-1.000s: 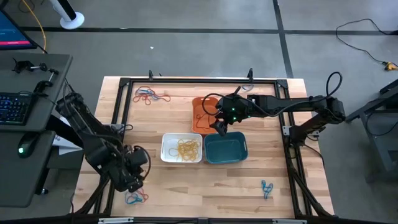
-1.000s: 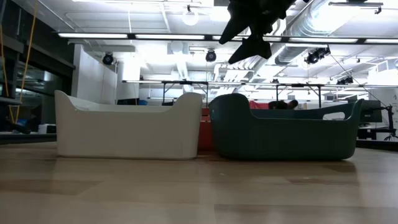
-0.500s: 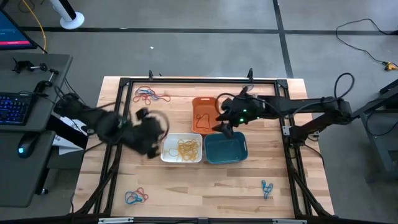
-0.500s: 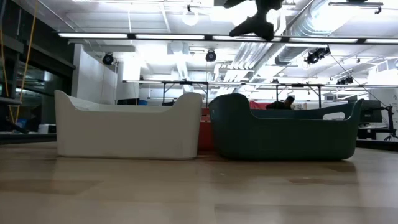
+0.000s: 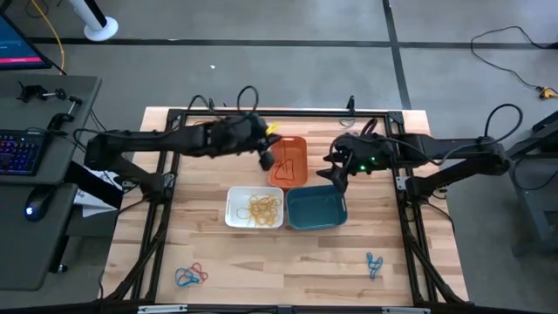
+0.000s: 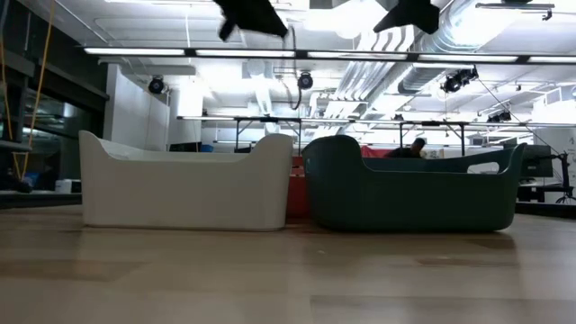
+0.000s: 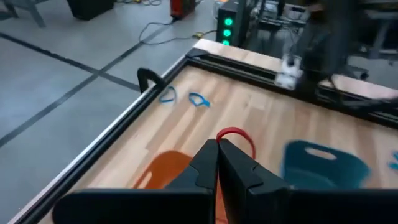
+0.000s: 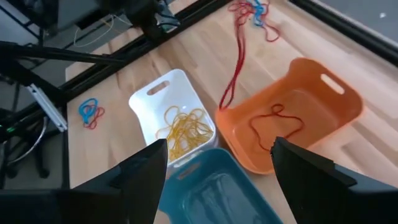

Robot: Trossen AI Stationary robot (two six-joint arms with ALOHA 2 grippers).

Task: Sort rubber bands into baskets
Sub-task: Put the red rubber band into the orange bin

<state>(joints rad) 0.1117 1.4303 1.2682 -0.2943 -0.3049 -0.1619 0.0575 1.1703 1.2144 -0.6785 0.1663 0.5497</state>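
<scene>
My left gripper (image 5: 266, 159) is shut on a red rubber band and hovers over the left rim of the orange basket (image 5: 289, 162), which holds a red band (image 8: 273, 121). My right gripper (image 8: 219, 147) stands open and empty above the far right corner of the teal basket (image 5: 316, 208). The white basket (image 5: 255, 208) holds yellow bands (image 8: 183, 127). More rubber bands lie on the wood: red and blue near left (image 5: 190, 276), blue near right (image 5: 374, 263), red and blue far left (image 8: 252, 12). My left gripper pinches the red rubber band between its shut fingertips, and a small loop (image 7: 236, 134) shows past them. The fingers slant down toward the table's right. The band is lifted clear of the table. In the right wrist view a thin red strand (image 8: 234, 65) reaches down beside the orange basket's corner.
A black frame rail (image 5: 261, 113) runs around the work area. The three baskets sit close together mid-table. Bare wood lies between the baskets and the near edge (image 5: 288, 262).
My left gripper has swung from the near left corner, beside the red and blue bands, toward the far right. It has risen and turned, and is now over the orange basket. My right gripper, still open, has drawn up and toward the table's right, off the orange basket.
</scene>
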